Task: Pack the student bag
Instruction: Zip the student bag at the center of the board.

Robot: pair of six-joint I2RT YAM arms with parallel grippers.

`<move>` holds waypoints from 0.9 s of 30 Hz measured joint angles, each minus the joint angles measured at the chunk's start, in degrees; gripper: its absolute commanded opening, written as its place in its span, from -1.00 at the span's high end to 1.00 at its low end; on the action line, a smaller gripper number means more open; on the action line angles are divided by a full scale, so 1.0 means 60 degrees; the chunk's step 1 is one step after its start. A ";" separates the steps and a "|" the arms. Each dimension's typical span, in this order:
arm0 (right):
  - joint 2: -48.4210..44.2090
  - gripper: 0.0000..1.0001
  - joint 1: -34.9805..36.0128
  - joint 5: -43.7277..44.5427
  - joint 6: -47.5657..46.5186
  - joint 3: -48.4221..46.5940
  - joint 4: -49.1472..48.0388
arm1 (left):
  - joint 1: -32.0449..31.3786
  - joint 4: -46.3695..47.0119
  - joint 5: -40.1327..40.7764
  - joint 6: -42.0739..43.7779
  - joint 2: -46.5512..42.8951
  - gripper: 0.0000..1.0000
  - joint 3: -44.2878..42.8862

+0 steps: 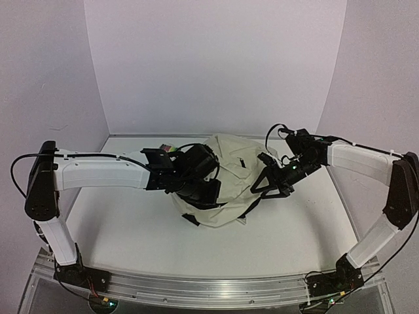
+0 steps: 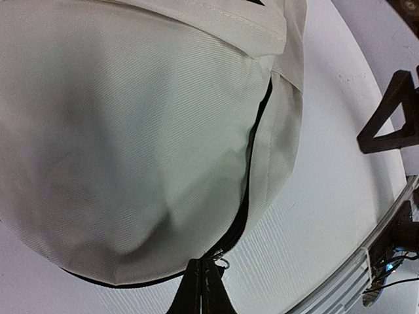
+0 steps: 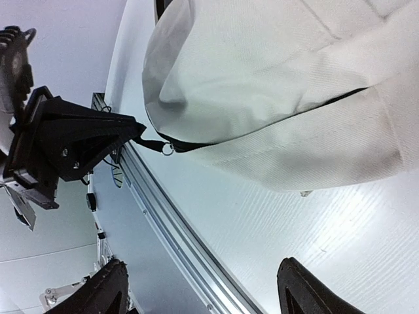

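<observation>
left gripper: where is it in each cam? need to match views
Top external: the left gripper sits just left of centre, at the student bag's near-left edge.
Left wrist: bottom centre, fingertips shut on the zipper pull.
Right wrist: left side, mid-height, tip pointing right, pull at its end.
Shared landmark: the cream bag, in all three views.

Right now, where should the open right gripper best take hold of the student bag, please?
Probably the fabric lip along the zipper line, approached from the right gripper's side: the student bag's body bulges smooth, while that seam forms a pinchable ridge.
</observation>
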State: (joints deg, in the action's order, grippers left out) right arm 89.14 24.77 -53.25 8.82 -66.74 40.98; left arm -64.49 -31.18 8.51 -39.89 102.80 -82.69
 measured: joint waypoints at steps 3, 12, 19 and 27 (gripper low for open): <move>0.0473 -0.66 0.0365 -0.0244 0.0434 0.0000 -0.0313 | 0.0000 0.0213 -0.0057 -0.0160 -0.0072 1.00 0.0061; 0.1775 -0.65 0.1241 -0.0515 0.1588 -0.0243 -0.0893 | -0.0017 0.1368 -0.0581 -0.0439 -0.0288 1.00 0.0971; 0.2534 -0.49 0.1300 -0.0435 0.2430 -0.0851 -0.1246 | -0.0144 0.1933 -0.1084 -0.0346 -0.0604 1.00 0.1235; 0.3107 0.09 0.1351 -0.0112 0.2999 -0.1376 -0.1333 | -0.0320 0.2049 -0.1837 -0.0019 -0.0529 0.99 0.1205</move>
State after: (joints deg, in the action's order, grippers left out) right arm 107.78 32.87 -53.92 26.81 -74.99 32.98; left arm -66.41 -18.89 -2.51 -40.00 99.63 -75.46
